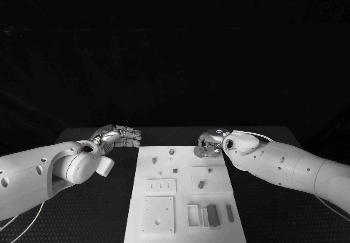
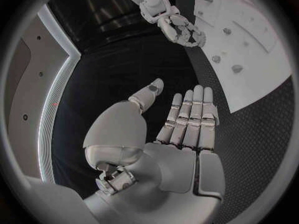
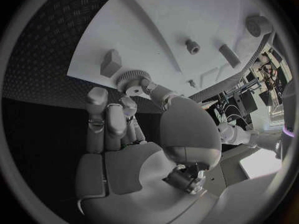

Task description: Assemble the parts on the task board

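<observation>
The right hand pinches a small round gear (it has little teeth) over the far right corner of the task board. The left hand holds nothing, fingers straight, beside the board's far left corner.

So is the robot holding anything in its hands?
Yes. The right hand pinches a small toothed gear by its rim, over the task board. The left hand holds nothing, fingers straight.
</observation>
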You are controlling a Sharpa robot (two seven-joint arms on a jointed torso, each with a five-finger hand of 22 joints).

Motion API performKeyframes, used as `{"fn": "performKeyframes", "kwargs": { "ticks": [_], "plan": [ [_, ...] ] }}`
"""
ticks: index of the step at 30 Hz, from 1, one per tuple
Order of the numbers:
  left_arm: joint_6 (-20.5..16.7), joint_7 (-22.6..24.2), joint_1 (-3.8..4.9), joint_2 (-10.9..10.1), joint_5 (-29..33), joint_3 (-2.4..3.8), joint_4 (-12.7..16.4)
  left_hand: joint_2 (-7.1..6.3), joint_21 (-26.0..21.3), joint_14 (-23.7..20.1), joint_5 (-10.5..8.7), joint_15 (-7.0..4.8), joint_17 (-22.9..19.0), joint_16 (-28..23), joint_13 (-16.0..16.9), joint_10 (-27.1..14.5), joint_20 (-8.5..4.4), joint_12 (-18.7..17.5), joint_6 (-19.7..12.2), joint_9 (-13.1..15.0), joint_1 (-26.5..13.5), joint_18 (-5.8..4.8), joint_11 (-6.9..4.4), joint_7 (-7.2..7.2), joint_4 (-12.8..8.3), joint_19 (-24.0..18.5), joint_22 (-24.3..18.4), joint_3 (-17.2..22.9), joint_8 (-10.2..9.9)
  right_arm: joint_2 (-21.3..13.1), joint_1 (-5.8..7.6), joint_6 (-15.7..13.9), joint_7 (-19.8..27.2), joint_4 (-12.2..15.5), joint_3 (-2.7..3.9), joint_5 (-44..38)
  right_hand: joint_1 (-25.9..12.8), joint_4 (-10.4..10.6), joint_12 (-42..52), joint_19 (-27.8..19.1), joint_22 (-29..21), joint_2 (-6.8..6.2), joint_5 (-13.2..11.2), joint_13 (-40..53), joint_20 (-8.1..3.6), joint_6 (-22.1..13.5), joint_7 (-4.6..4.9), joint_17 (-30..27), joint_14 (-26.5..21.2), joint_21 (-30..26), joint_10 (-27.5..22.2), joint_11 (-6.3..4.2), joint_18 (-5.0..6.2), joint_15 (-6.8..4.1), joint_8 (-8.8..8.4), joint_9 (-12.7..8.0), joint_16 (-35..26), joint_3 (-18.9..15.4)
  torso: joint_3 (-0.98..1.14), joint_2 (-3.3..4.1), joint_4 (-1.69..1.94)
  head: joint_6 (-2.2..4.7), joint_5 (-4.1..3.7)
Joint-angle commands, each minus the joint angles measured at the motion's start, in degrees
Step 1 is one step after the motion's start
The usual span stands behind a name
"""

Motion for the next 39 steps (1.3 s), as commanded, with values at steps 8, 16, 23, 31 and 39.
{"fn": "performKeyframes", "kwargs": {
  "ticks": [8, 16, 23, 31, 39],
  "plan": [
    [0.77, 0.66, 0.06, -0.12, -0.21, 0.05, 0.35, 0.01, -0.43, 0.18, -0.29, 0.19, 0.08, -0.31, -0.07, -0.13, -0.01, -0.27, -0.12, 0.03, -0.70, -0.17, 0.11, 1.54, 0.17, 0.27, -0.01, -0.27, -0.26, 0.22, -1.38, 3.33, -0.75, 0.36, -1.47, -3.93, -0.02, -1.47, 0.48, -0.38, 1.13, 0.08, -0.06, -0.45, 0.34, 3.96, 1.42, 0.03, 0.08, 0.54, -0.18, -0.23, 3.97, -0.08, 0.65, 0.30, -0.14, -0.03, 0.05, 0.01, -0.10, 0.00, 0.06],
    [0.78, 0.67, 0.06, -0.16, -0.21, 0.05, 0.41, 0.01, -0.45, 0.18, -0.29, 0.19, 0.10, -0.32, -0.07, -0.13, -0.01, -0.30, -0.10, 0.04, -0.69, -0.17, 0.12, 1.48, 0.16, 0.27, -0.01, -0.26, -0.27, 0.42, -1.83, 2.63, -1.76, 0.73, -1.80, -5.06, -0.63, -0.95, 0.48, -0.26, 1.04, -1.07, -0.06, -0.80, 0.46, 4.49, 1.25, 0.12, 0.18, 0.56, -0.05, -0.39, 3.97, -0.23, 0.76, 0.47, -0.26, 0.21, 0.09, 0.00, 0.00, -0.06, -0.17],
    [0.78, 0.68, 0.06, -0.18, -0.21, 0.05, 0.46, 0.02, -0.47, 0.18, -0.29, 0.19, 0.11, -0.34, -0.08, -0.12, -0.01, -0.31, -0.09, 0.05, -0.69, -0.18, 0.12, 1.45, 0.16, 0.27, -0.01, -0.26, -0.27, 0.52, -2.03, 2.12, -1.81, 0.74, -1.91, -5.07, -0.88, -0.46, 0.52, -0.17, 1.01, -1.11, -0.06, -0.99, 0.49, 4.95, 1.11, 0.17, 0.24, 0.58, 0.07, -0.53, 3.97, -0.35, 0.92, 0.63, -0.30, 0.45, 0.07, 0.02, -0.03, -0.07, -0.18],
    [0.71, 0.69, 0.06, -0.21, -0.21, 0.05, 0.44, 0.04, -0.48, 0.18, -0.29, 0.19, 0.12, -0.35, -0.08, -0.11, -0.01, -0.33, -0.07, 0.06, -0.68, -0.18, 0.12, 1.40, 0.16, 0.28, -0.01, -0.25, -0.27, 0.16, -2.06, -1.80, -2.71, 1.27, -1.92, -5.07, -1.42, 0.39, 0.67, 0.02, 1.01, -0.60, -0.06, -1.37, 0.49, 6.27, 0.64, 0.44, 0.40, 0.65, 0.57, -0.96, 3.97, -0.76, 1.48, 1.12, -0.32, 0.60, 0.13, 0.02, -0.02, 0.09, -0.17],
    [0.67, 0.72, 0.06, -0.20, -0.21, 0.05, 0.42, 0.06, -0.51, 0.18, -0.29, 0.19, 0.14, -0.37, -0.08, -0.10, -0.02, -0.35, -0.08, 0.07, -0.66, -0.18, 0.12, 1.35, 0.15, 0.29, -0.01, -0.25, -0.29, -0.31, -2.06, -4.56, -3.93, 2.60, -1.90, -5.18, -1.64, 0.80, 0.80, 0.20, 1.01, -0.61, -0.06, -1.60, 0.42, 7.34, 0.23, 0.67, 0.54, 0.74, 1.18, -1.36, 3.97, -1.13, 1.93, 1.61, -0.32, 0.64, 0.16, 0.04, -0.02, 0.17, -0.13]
  ]
}}
